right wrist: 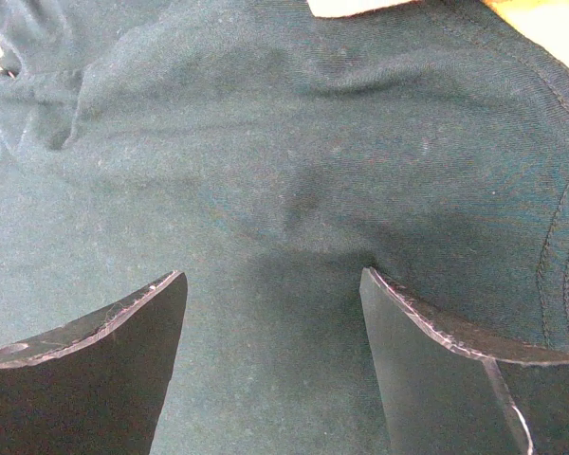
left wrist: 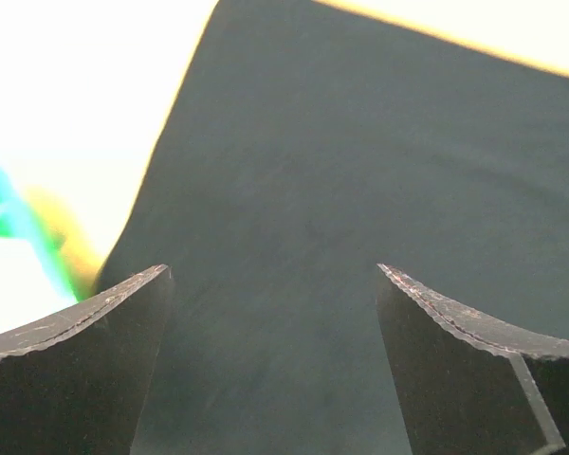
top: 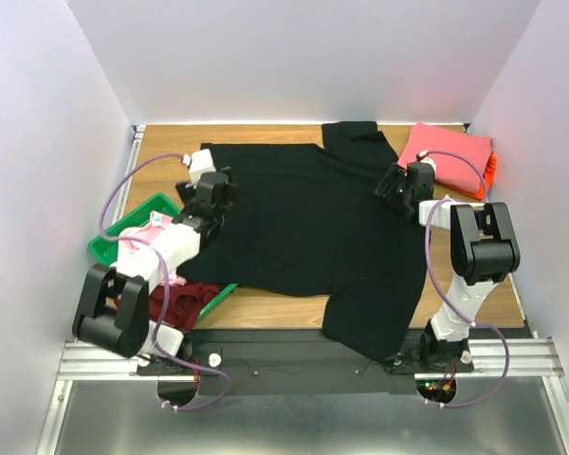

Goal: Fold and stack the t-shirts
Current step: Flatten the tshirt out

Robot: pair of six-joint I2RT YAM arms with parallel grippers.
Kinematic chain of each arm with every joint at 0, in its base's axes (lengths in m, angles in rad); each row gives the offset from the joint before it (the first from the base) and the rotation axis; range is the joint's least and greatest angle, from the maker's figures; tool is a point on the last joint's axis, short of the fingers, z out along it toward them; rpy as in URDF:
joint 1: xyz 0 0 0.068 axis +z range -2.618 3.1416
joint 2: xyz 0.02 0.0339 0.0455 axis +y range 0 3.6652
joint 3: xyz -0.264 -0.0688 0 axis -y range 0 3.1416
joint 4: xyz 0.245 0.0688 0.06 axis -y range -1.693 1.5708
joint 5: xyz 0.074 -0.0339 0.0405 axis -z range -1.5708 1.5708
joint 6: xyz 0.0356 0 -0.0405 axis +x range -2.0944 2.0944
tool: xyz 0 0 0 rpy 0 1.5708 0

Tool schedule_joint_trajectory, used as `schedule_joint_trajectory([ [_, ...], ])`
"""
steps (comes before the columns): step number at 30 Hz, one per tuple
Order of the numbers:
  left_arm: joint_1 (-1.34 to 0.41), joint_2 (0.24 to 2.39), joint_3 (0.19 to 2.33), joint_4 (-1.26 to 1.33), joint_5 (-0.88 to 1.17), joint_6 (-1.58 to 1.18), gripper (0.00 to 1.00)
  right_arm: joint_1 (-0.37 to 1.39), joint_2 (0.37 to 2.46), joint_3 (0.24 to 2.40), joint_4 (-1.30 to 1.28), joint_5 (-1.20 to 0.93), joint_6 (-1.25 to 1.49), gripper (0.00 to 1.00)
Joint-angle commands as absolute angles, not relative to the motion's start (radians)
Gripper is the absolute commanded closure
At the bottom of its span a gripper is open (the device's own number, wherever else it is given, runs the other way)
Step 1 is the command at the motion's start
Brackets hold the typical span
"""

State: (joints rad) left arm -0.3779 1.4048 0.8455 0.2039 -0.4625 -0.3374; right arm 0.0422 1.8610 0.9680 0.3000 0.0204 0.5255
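Left claw (left wrist: 273,275) and right claw (right wrist: 270,277) both hang with jaws spread wide, holding nothing, just above one black t-shirt (top: 303,227) lying open across the middle of the table (top: 275,308). At the far right corner, one folded coral-pink tee (top: 446,152) lies on one orange tee (top: 490,167). One green tray (top: 123,237) at the left holds one light pink tee (top: 155,224) and one dark maroon tee (top: 185,299).

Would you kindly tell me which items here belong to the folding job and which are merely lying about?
Job: black t-shirt, coral-pink t-shirt, orange t-shirt, light pink t-shirt, maroon t-shirt.
Lying about: green tray, table.
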Motion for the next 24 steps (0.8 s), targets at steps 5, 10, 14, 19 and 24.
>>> schedule_joint_trajectory([
  [5,-0.371,1.152,0.674,0.089,-0.687,-0.540,0.02,0.023,1.898,0.965,0.227,-0.038,0.515,0.20],
  [10,-0.374,0.947,0.594,-0.116,-0.840,-0.691,0.01,0.020,1.858,0.947,0.250,-0.052,0.497,0.20],
  [14,-0.374,0.824,0.575,-0.240,-0.850,-0.750,0.02,0.015,1.813,0.922,0.256,-0.046,0.489,0.19],
  [19,-0.374,0.739,0.615,-0.397,-0.864,-0.850,0.01,0.012,1.728,0.865,0.301,-0.119,0.499,0.19],
  [24,-0.374,0.816,0.689,-0.581,-0.793,-0.934,0.02,0.011,1.651,0.836,0.311,-0.152,0.502,0.19],
])
